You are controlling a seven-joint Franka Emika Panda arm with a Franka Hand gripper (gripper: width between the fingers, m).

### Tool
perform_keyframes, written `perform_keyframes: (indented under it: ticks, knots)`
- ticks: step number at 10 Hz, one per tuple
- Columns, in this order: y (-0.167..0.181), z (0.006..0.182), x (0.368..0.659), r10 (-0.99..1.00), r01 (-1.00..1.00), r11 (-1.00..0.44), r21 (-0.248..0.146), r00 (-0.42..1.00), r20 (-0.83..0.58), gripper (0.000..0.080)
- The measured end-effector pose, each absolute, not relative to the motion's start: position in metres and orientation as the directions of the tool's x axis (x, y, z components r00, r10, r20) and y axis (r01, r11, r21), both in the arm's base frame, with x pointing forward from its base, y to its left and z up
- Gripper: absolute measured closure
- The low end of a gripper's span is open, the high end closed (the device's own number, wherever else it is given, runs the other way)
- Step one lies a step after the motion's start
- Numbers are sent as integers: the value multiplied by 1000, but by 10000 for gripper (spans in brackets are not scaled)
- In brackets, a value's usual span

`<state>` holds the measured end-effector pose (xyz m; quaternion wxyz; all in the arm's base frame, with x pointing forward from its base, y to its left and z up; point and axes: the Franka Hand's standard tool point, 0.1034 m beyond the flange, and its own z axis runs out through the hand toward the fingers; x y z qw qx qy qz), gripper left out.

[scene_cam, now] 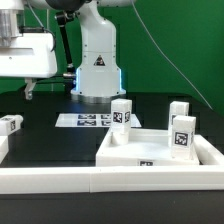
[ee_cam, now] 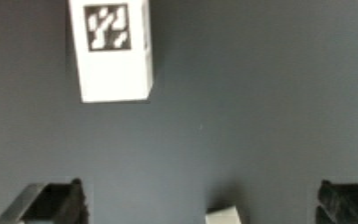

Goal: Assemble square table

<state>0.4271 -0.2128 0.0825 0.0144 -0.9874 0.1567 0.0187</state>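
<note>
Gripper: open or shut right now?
Open. In the wrist view the two fingers stand far apart at opposite sides, the end of a white piece showing between them, over the black table, with a leg lying beyond.

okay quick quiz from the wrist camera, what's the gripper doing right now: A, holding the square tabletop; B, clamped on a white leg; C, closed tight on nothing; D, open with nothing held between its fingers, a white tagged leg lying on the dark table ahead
D: in the wrist view the gripper has its fingers spread wide with dark table and the end of a white piece between them, and the white tagged leg lies apart, untouched.
</note>
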Motion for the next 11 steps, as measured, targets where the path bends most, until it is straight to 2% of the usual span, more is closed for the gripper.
perform_keyframes:
  ticks: [2, 3, 7, 9, 11]
  knots:
    - [-231, 67, 422, -319, -330, -944, -30, 930, -181, 151]
    - [-231, 64, 419, -320, -345, -938, -46, 908, -271, 151]
    - [-225, 61, 419, -272, -347, -934, -79, 838, -473, 151]
    - [-236, 55, 409, -286, -386, -922, -30, 729, -622, 151]
    - [-237, 50, 406, -264, -390, -920, -18, 655, -708, 151]
